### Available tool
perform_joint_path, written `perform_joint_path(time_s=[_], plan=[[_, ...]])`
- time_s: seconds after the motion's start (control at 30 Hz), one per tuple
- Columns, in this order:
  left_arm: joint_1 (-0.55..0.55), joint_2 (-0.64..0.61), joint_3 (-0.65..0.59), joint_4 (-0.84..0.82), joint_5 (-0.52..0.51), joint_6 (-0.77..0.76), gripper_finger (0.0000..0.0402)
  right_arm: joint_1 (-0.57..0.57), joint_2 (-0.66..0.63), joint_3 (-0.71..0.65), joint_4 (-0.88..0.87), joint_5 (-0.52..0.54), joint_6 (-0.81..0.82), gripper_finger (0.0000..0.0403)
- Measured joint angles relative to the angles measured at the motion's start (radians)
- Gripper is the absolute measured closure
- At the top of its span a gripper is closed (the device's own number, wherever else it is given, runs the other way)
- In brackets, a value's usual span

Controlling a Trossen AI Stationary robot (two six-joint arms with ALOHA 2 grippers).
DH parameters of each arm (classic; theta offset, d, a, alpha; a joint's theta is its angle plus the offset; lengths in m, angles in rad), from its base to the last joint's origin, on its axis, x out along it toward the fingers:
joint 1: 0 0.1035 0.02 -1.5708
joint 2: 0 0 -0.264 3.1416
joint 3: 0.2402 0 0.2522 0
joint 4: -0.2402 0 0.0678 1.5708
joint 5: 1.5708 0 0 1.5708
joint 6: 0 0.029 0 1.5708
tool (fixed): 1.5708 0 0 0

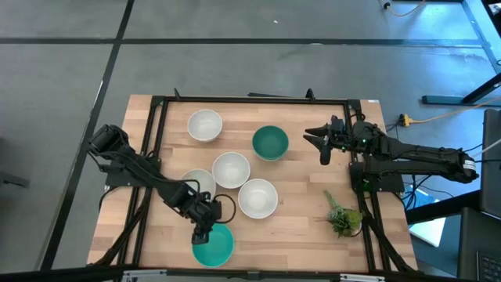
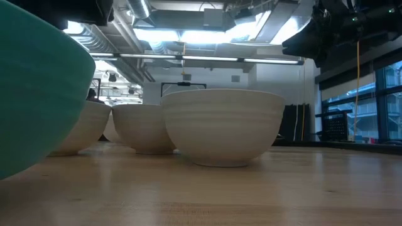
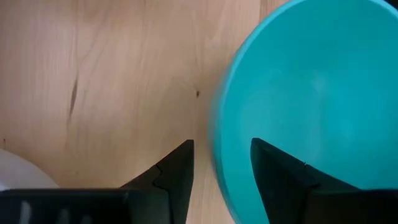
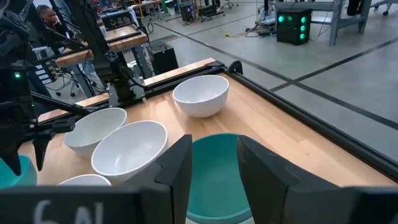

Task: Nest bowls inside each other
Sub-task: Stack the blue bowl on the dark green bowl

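Observation:
A bright turquoise bowl (image 1: 215,247) sits near the table's near edge and looms at the left of the low view (image 2: 38,88). My left gripper (image 1: 202,232) (image 3: 221,146) is open above its rim, pointing down. A dark teal bowl (image 1: 270,142) (image 4: 214,171) stands farther back. My right gripper (image 1: 319,146) is open, just right of it and apart from it. White bowls rest on their bases at the far left (image 1: 204,125), in the middle (image 1: 231,170) and nearer (image 1: 257,197). A pale bowl (image 1: 196,180) is partly hidden under my left arm. My left gripper stands astride the turquoise bowl's rim (image 3: 217,124) from above, one finger (image 3: 273,171) inside the bowl and the other finger (image 3: 177,165) outside. Bare table shows between the outer finger and the wall. Whether the inner finger touches the wall, I cannot tell.
A small green plant sprig (image 1: 343,218) lies near the table's right near corner. Black frame rails (image 1: 250,100) run along the far edge and both sides. Bare wood (image 1: 305,196) shows between the bowls and the sprig.

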Motion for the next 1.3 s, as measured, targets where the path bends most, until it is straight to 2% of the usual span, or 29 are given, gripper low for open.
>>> perform_joint_path(time_s=[0.33, 0.47, 0.73, 0.9, 1.1, 1.3], plan=[[0.027, -0.001, 0.000, 0.002, 0.001, 0.000, 0.0345, 0.000, 0.000, 0.000, 0.000, -0.001, 0.019, 0.0274], [0.045, -0.001, 0.000, -0.002, 0.042, 0.001, 0.0390, 0.000, 0.000, 0.000, 0.000, -0.024, 0.019, 0.0274], [0.088, -0.003, 0.000, 0.005, 0.030, 0.012, 0.0396, 0.000, 0.000, 0.000, -0.005, -0.024, 0.020, 0.0274], [0.143, -0.037, 0.000, 0.031, 0.010, 0.093, 0.0398, 0.000, 0.000, 0.000, -0.010, -0.024, 0.020, 0.0274], [0.243, -0.142, 0.000, 0.035, -0.001, 0.210, 0.0399, 0.000, 0.000, 0.000, -0.010, -0.024, 0.019, 0.0274], [0.401, -0.289, 0.000, 0.074, -0.034, 0.333, 0.0399, 0.000, 0.000, 0.000, -0.021, -0.024, 0.019, 0.0274]])
